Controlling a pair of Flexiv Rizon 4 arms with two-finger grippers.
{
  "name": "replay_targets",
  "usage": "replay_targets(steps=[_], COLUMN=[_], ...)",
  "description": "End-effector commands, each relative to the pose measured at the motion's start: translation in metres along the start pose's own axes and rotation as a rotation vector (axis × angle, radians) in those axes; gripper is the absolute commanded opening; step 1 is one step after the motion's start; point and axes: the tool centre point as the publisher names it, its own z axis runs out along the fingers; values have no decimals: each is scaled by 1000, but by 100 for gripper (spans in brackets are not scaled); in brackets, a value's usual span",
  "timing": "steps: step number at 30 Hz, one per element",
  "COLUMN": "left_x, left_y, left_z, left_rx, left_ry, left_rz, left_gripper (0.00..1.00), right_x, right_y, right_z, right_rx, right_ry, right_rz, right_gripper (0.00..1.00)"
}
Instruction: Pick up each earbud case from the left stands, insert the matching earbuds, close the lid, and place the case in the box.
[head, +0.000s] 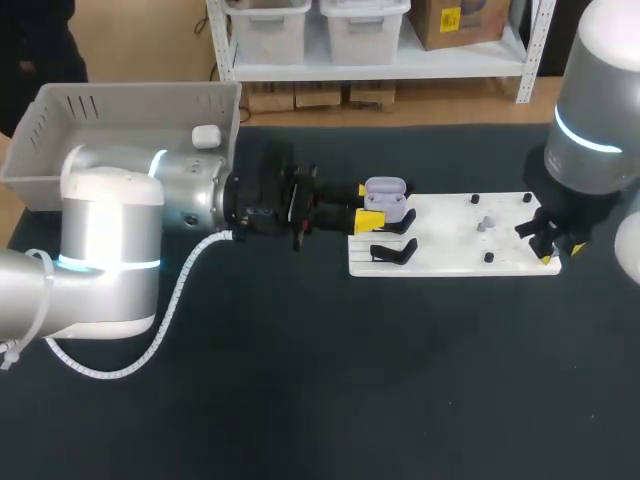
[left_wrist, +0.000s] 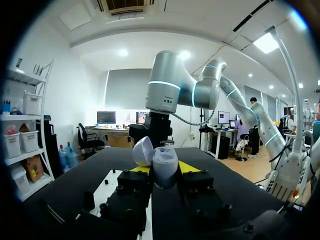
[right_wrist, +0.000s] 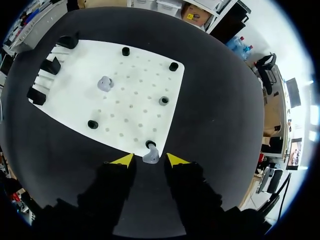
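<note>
— What is the left gripper (left_wrist: 164, 170) doing?
— It's pinching one lavender earbud case (left_wrist: 165, 161), smooth and rounded, between both yellow fingertips (left_wrist: 187, 166). The lid (left_wrist: 142, 150) stands open.
— And the right gripper (right_wrist: 150, 161)?
— Spread. One small grey-lilac earbud (right_wrist: 150, 158) lies between its tips, touching neither, at the edge of a flat white pegboard (right_wrist: 132, 107). A second earbud (right_wrist: 105, 83) sits farther ahead, with three black stands (right_wrist: 50, 65) beyond it.
— The box?
— One grey slotted plastic box (head: 130, 105), well behind the left gripper, holds one white case (head: 206, 136).
</note>
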Motion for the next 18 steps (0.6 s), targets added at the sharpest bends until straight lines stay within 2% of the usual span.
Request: replay_targets(steps=[1, 13, 18], left_x=[1, 1, 1], left_y=[0, 0, 0], left_z=[0, 0, 0], left_rx=[-3, -3, -3], left_ry=[-2, -2, -2], left_rz=[2, 2, 2], left_gripper=[0, 0, 0], right_x=[-2, -3, -3], right_y=[0, 0, 0], right_z=[2, 7, 8], right_rx=[4, 1, 1], right_ry=[0, 2, 4], right_rz=[4, 11, 13], right_gripper=[34, 29, 23])
